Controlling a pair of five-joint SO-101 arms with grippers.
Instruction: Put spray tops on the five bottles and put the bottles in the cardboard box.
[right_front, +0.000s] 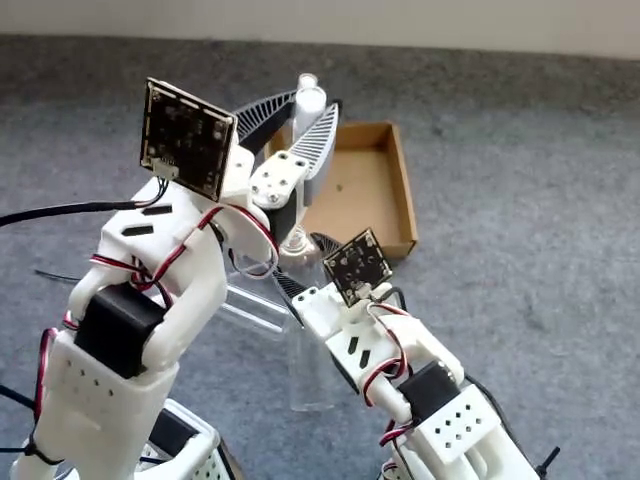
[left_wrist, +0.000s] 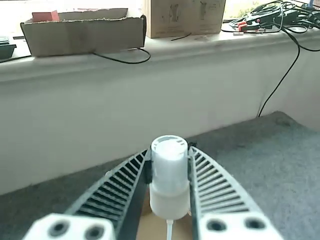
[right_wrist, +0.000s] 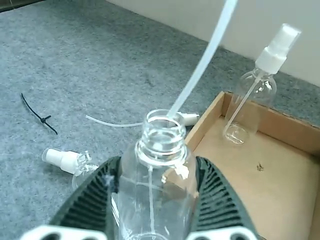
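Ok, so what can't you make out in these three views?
High view: the left gripper hides one end of the cardboard box.
Left wrist view: the tube under the spray top runs off the picture's edge.
Right wrist view: the held bottle is cut off at its base, and the right gripper half hides a lying bottle.

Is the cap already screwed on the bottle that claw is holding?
No, the bottle in the right gripper has an open neck, with only a thin tube dipping in.
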